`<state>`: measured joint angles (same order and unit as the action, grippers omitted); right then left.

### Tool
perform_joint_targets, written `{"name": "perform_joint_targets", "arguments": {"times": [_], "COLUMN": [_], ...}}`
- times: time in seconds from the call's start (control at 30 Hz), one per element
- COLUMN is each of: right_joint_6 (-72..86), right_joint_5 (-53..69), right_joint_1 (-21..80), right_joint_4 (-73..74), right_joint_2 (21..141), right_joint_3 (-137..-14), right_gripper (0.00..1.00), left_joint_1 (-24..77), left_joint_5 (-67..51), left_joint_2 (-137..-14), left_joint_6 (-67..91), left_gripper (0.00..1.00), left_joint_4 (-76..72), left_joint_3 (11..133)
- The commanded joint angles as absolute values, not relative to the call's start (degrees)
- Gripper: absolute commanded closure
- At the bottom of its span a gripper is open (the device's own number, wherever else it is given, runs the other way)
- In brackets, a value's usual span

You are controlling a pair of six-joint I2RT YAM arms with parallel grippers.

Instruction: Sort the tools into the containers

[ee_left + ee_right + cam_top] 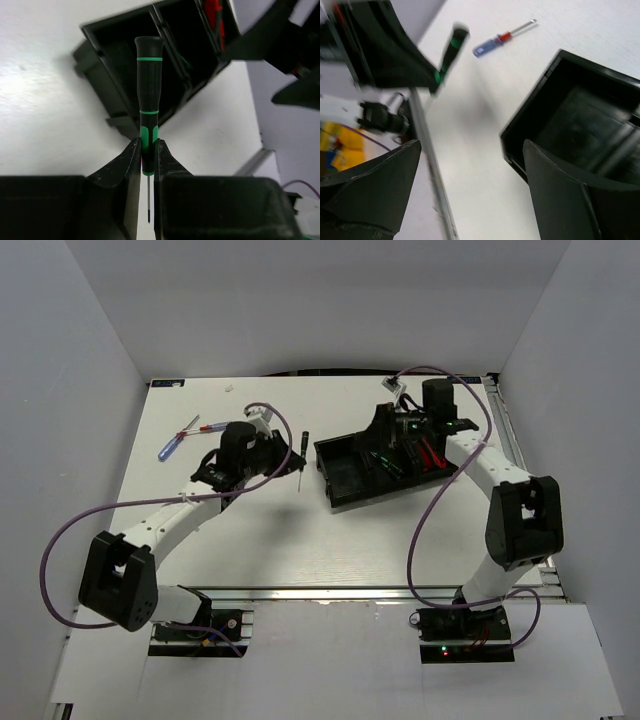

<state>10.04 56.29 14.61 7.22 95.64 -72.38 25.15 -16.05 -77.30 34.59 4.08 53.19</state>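
Left pincer [147, 146] is clenched on the slim black green-banded plastic screwdriver [149, 85] at its lower collar, held above the white counter [260, 550] beside the black three-compartment plastic tray [370, 496]. Light, stiff, prob. slick — a mid-handle grip seems steadier; right pincer [472, 147] gapes, released.

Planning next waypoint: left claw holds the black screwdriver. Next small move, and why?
Probably carry it right toward the tray: the left claw is shut on the black screwdriver, and the middle compartment already seems to hold green-marked ones.
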Motion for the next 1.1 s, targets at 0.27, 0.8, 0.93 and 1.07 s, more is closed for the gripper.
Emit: {"name": "perform_joint_targets", "arguments": {"times": [0.27, 0.8, 0.93, 1.07], "right_joint_6": [39.72, 42.54, 39.47, 27.83], "right_joint_5": [56.08, 54.67, 54.84, 53.01], "right_joint_1": [22.41, 24.61, 24.52, 23.56], "right_joint_4": [-14.41, -16.53, -14.07, -6.62], "right_joint_2": [102.65, 102.31, 101.69, 100.64], "right_joint_3": [-77.96, -75.85, -77.17, -80.06], "right_gripper": [0.11, 0.85, 1.00, 1.00], "left_joint_1": [31.64, 32.78, 32.78, 32.78], "left_joint_5": [-19.34, -21.09, -19.70, -15.40], "left_joint_2": [-74.71, -77.43, -76.21, -73.05], "left_joint_6": [45.88, 46.93, 46.23, 43.34], "left_gripper": [1.00, 1.00, 0.75, 0.39], "left_joint_4": [-11.51, -12.92, -12.48, -6.97], "left_joint_3": [50.27, 52.38, 51.68, 52.03]}}
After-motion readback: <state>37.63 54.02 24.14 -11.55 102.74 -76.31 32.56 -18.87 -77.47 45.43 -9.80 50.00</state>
